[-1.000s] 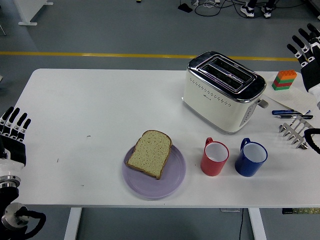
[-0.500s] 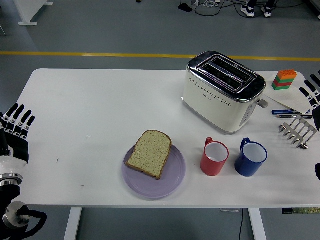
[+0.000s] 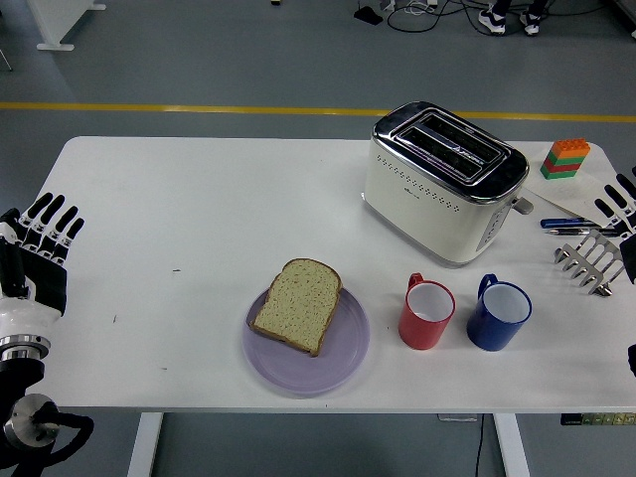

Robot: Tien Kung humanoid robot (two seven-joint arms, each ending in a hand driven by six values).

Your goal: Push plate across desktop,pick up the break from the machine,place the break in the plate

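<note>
The slice of bread (image 3: 298, 305) already lies on the purple plate (image 3: 348, 358), well right of the left robot hand (image 3: 42, 245), whose fingers are spread and hold nothing. At the bench's (image 3: 179, 209) right edge the right robot hand (image 3: 621, 214) hangs released just beside the metal rack (image 3: 588, 260). A careless sweep from either could knock the rack or the mugs (image 3: 427, 313).

**Grey floor, yellow line, white table**

White table (image 3: 199, 209) fills the view, its legs showing below the near edge. Behind it, smooth grey floor (image 3: 199, 60) crossed by a yellow stripe (image 3: 149, 106); dark cables (image 3: 427, 15) trail at the top.
</note>
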